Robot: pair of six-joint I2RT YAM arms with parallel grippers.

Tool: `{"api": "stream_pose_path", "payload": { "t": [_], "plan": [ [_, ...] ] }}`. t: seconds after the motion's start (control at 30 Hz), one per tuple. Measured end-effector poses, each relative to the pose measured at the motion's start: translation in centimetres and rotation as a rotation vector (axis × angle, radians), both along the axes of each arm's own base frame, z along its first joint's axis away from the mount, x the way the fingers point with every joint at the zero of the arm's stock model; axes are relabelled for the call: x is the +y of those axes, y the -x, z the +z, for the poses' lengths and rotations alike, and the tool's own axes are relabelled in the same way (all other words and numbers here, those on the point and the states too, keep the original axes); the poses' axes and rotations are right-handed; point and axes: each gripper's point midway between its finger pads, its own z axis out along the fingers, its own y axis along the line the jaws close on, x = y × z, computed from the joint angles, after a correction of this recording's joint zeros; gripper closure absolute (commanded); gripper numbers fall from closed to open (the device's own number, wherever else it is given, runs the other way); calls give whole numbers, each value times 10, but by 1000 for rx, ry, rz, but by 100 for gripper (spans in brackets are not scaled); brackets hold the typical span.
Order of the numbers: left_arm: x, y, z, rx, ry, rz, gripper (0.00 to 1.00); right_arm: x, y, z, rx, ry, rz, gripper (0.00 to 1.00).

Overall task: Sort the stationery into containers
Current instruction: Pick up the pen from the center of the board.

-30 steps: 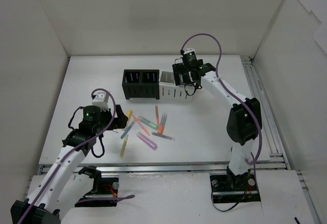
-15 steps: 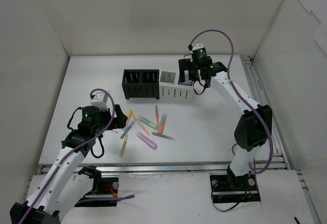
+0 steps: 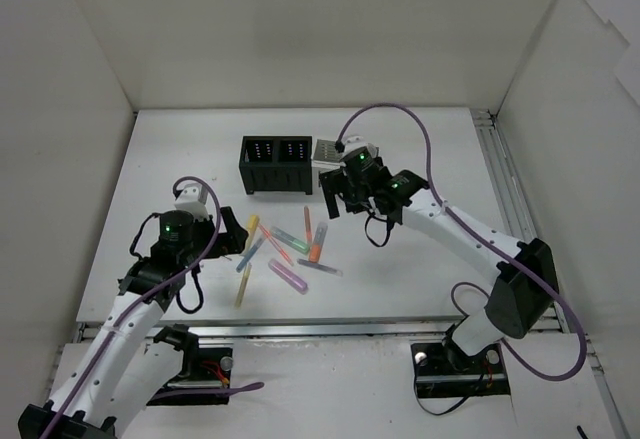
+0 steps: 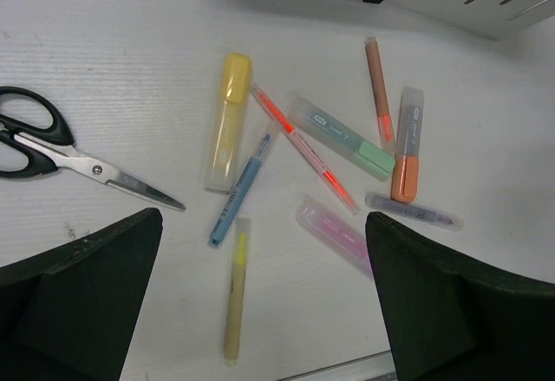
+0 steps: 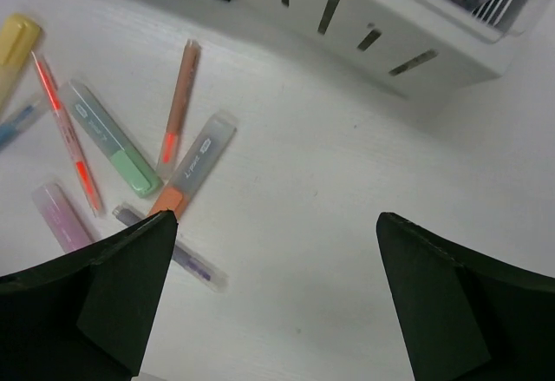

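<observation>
Black-handled steel scissors (image 4: pixel 35 142) lie on the white desk (image 4: pixel 113 42) left of the scattered markers. From above, the right arm covers much of the white slatted organiser (image 5: pixel 373 16). We see the right hand (image 5: pixel 277 294) has swung off that organiser to the desk before it, fingers spread. The left hand (image 4: pixel 264 298) hangs spread too. The yellow pastel marker (image 4: pixel 227 121), green marker (image 4: pixel 342 136) and orange marker (image 4: pixel 406 157) lie flat, capped, near the black slatted organiser (image 3: pixel 276 164).

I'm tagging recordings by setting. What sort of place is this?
Probably a robotics lab cell: white panels enclose the table, two robot arms stand at its near edge, and markers lie loose near a black organiser.
</observation>
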Motion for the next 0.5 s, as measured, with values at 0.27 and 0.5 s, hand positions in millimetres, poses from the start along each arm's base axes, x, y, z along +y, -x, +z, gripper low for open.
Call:
{"api": "stream_pose_path", "payload": {
  "t": [0.27,0.5],
  "plan": [
    [1,10,-3,5,37,28,0,24,37,-70,128,104,17,4],
    [0,19,-20,44,47,22,1,51,72,-107,171,184,304,8]
  ]
}}
